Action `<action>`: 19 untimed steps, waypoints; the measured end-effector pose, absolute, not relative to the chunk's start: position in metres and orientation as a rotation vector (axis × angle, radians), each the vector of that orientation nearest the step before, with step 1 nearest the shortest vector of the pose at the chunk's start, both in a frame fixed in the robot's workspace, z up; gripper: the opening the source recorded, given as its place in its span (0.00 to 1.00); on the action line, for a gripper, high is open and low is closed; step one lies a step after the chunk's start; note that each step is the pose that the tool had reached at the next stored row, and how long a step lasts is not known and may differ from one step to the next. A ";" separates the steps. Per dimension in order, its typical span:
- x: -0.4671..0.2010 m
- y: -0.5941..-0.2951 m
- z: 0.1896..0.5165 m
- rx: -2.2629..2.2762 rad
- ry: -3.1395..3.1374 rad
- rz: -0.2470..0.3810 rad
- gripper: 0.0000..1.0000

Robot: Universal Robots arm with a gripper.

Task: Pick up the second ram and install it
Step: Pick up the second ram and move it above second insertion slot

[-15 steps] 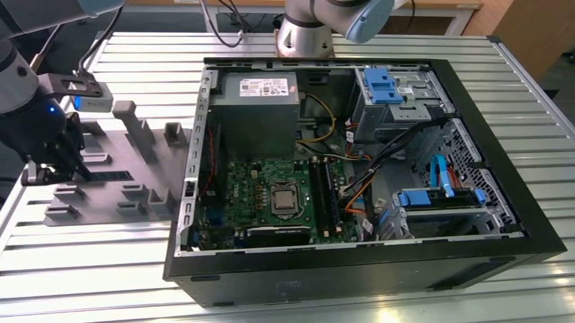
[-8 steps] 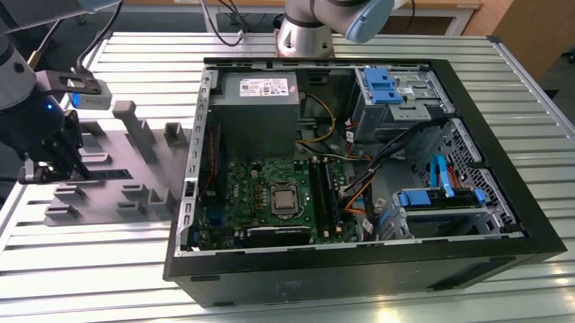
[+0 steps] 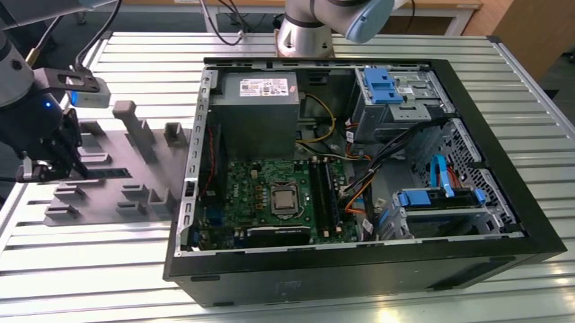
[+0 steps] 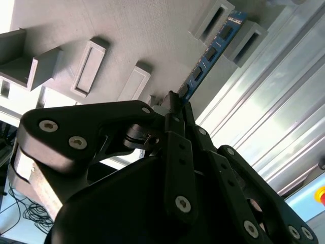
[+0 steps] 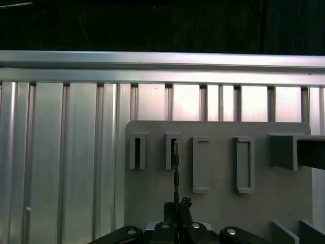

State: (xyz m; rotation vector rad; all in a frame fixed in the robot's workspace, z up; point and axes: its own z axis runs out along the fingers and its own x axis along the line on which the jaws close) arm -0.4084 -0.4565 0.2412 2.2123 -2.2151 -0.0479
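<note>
The second ram [image 4: 210, 51] is a thin blue stick with black chips. It is held on edge above the grey tray [image 4: 127, 35], clear of the slot blocks. In the first wrist view the ram [image 5: 176, 173] shows edge-on, running from my fingertips out over a slot block. My gripper [image 4: 175, 99] is shut on the ram's near end. In the exterior view my gripper [image 3: 63, 168] sits low over the tray [image 3: 117, 202] at that view's left, with the ram [image 3: 110, 173] a dark strip beside it.
An open computer case [image 3: 359, 269] lies on the slatted metal table [image 3: 90, 269], with the green motherboard [image 3: 252, 195] and its long memory slots [image 3: 322, 195] inside. Cables, blue drive bays [image 3: 395, 87] and a power supply [image 3: 256, 101] crowd the case. The arm's base [image 3: 306, 33] stands behind it.
</note>
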 end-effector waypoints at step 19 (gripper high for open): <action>-0.408 -0.456 0.252 2.212 -2.215 -0.048 0.14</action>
